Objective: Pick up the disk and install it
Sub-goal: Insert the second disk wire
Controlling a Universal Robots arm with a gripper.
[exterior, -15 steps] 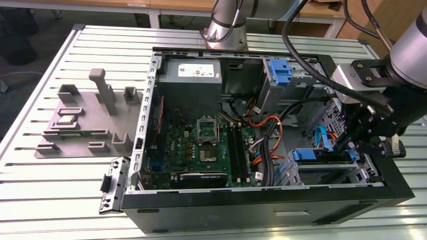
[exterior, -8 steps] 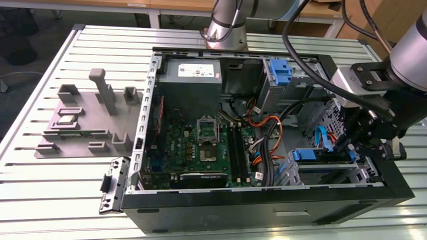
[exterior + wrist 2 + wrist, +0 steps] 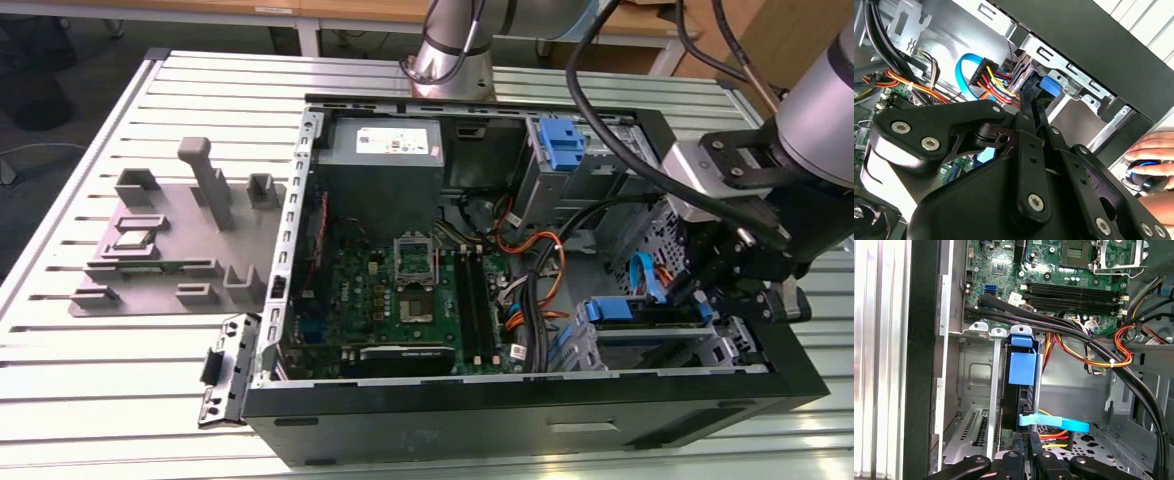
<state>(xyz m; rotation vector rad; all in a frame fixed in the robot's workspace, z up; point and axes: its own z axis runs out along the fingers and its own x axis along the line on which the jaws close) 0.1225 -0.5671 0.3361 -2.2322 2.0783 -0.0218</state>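
The disk (image 3: 638, 312) sits on edge in the drive bay (image 3: 667, 345) at the near corner of the open computer case (image 3: 534, 410), on the exterior view's right. Its blue frame (image 3: 1021, 367) stands between the bay's grey metal rails in the first wrist view, so it appears partly or fully slid in; how deep it is seated cannot be judged.

Gripper (image 3: 727, 290) hangs directly over the disk's far end. In both wrist views the black fingers (image 3: 1029, 460) stand close together, aligned with the disk's thin edge. Whether they are clenched on the disk or merely touching it I cannot tell; the contact point is hidden by the linkage.

Judgement: the step in hand is the install, late in the task, with pick-up already done. The next move calls for a straight push along the rails, without tilt, and clearance from the cable bundle (image 3: 1089, 357) and the blue ribbon cable (image 3: 1056, 422) lying just beside the disk.

Case contents: motherboard (image 3: 400, 290) on the floor, grey power supply (image 3: 384, 150) at the far left corner, a second blue latch and cage (image 3: 561, 150) at the far right.

Outside the case, a grey fixture block (image 3: 174, 240) lies on the slatted table (image 3: 80, 400). A person's hand (image 3: 1154, 150) rests on a mouse in the second wrist view.
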